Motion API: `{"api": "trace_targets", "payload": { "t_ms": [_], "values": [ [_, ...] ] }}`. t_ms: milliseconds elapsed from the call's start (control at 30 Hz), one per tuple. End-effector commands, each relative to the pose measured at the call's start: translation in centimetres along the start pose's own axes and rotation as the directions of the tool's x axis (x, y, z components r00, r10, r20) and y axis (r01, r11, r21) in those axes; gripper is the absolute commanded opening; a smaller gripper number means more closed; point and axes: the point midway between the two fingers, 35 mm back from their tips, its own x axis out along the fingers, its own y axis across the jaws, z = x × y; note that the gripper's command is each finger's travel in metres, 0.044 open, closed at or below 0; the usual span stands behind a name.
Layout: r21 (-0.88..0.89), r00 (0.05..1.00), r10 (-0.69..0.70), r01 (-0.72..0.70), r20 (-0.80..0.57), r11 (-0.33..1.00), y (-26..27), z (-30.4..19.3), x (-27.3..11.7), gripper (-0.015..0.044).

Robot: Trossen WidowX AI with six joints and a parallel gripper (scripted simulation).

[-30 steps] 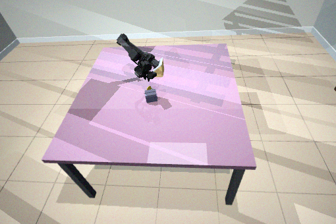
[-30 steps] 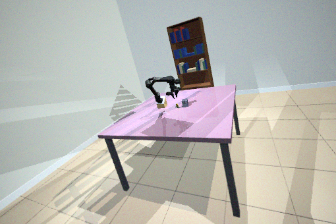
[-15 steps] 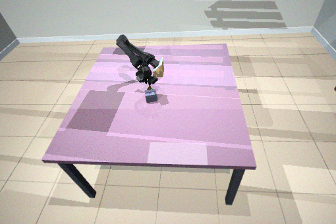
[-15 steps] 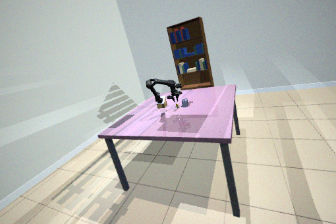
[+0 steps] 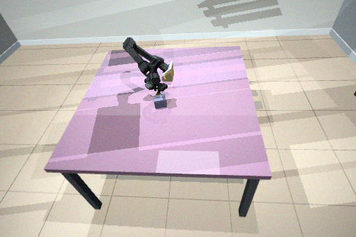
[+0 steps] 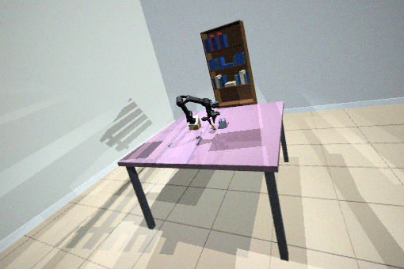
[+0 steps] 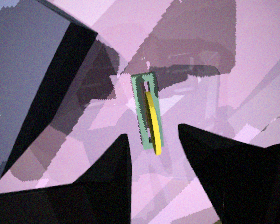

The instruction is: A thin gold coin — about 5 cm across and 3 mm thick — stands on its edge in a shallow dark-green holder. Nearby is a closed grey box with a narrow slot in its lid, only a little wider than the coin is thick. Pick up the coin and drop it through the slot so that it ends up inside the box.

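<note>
Pincer [image 7: 154,165] part-open, holding nothing, above the coin [image 7: 153,125] in its holder [image 7: 145,111]; descend straight, fingers straddling both faces.

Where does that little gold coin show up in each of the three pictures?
Top view: a tiny gold speck just under the pincer, at the far edge of the grey box.
Exterior view: a small yellow fleck below the pincer, left of the box.
Wrist view: centre, a yellow sliver standing on edge in the green holder, beyond the two dark fingers.
Shared landmark: the grey box.
</note>
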Motion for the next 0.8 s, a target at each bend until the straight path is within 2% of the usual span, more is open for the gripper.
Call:
{"api": "trace_targets", "payload": {
  "t_ms": [0,633,767],
  "values": [
    [-0.007,1.0,-0.009,0.009,-0.003,1.0,-0.1,-0.1,0.9,0.0161],
    [-0.007,1.0,-0.012,0.012,-0.002,1.0,-0.3,-0.2,3.6,0.0161],
    [-0.007,1.0,-0.012,0.012,-0.002,1.0,-0.3,-0.2,3.6,0.0056]
  ]
}}
